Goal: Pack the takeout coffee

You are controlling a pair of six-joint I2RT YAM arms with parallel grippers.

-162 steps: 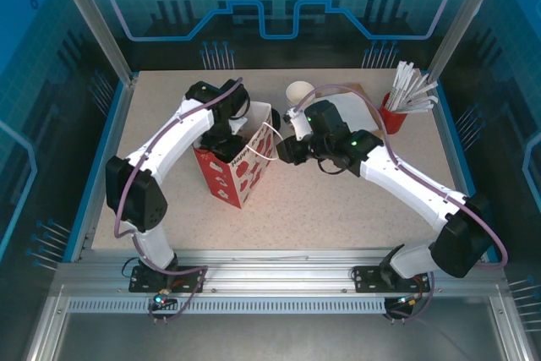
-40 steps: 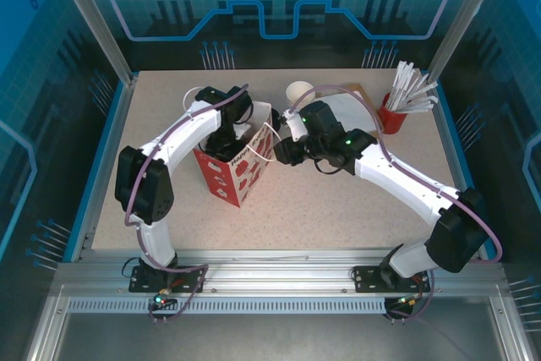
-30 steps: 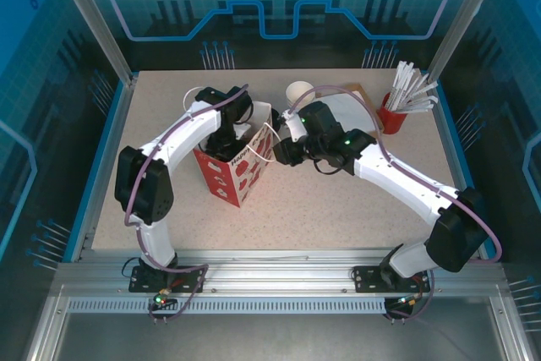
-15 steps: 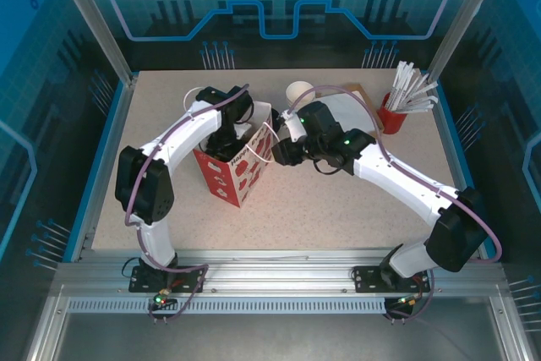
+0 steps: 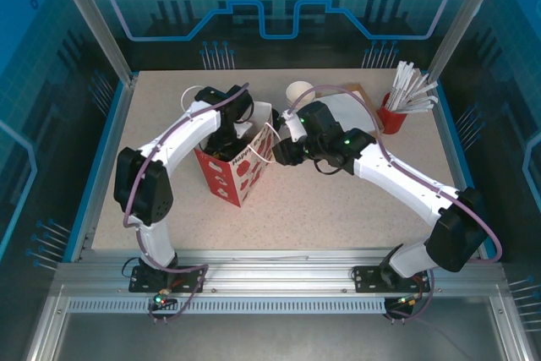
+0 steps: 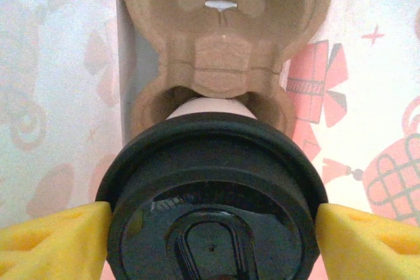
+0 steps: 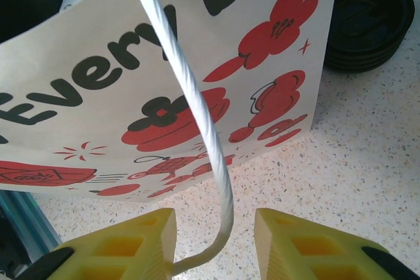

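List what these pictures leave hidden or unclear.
- Top external: the inside of the paper bag, covered by the left arm.
- Left wrist: the takeout coffee, its cup mostly under its lid, the lid's near edge cut off.
- Left wrist: whether fingers of the left gripper touch the lid.
- Right wrist: the handle cord, its end behind the right gripper.

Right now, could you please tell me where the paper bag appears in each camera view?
Top external: the paper bag stands left of centre on the table.
Left wrist: its inner walls rise on both sides of the cardboard carrier.
Right wrist: its printed side takes the upper left.
Shared landmark: the red print, bold in the top and right wrist views, faint through the wall in the left wrist view.
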